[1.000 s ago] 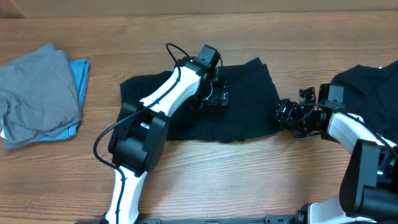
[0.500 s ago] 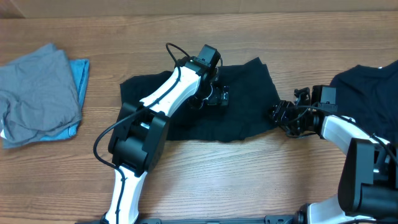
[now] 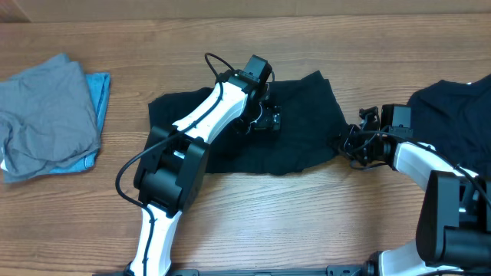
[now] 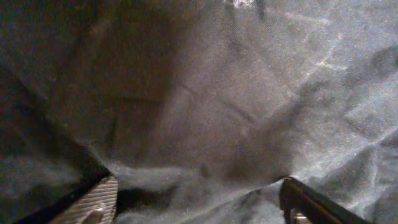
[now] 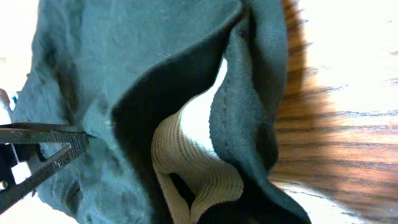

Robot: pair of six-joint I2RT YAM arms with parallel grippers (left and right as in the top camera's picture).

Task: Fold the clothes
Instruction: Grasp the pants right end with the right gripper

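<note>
— Where is the black garment (image 3: 307,134) lying?

— It is lying spread on the table (image 3: 307,211), directly beneath the left gripper (image 3: 265,119). It is reaching out as far as the right gripper (image 3: 345,144), which is meeting its nearest edge.

— What is the right gripper doing there?

— Its jaws are pressing together on the hem (image 5: 239,118). In the wrist view the stitched edge is wrapping round the ribbed pad (image 5: 186,165). I am reading that as a pinch on that side, probably for lifting it across into a fold.

— And the left one?

— It is hanging low over the middle of the cloth with its fingers (image 4: 93,202) spread wide and only fabric below them. Whether the tips are touching, I cannot tell. I am guessing it is lining up to pin or pinch the middle.

— How is the cloth looking?

— Thin, matte and soft. It is creasing in shallow ridges under the left gripper and bunching into a deep fold at the right one. Its outline is looking uneven.

— Anything else around?

— Another black piece (image 3: 453,107) is sitting just behind the right gripper. A grey piece (image 3: 46,107) is lying over a light-blue piece (image 3: 100,88), well off beyond the left gripper's outer side.
</note>
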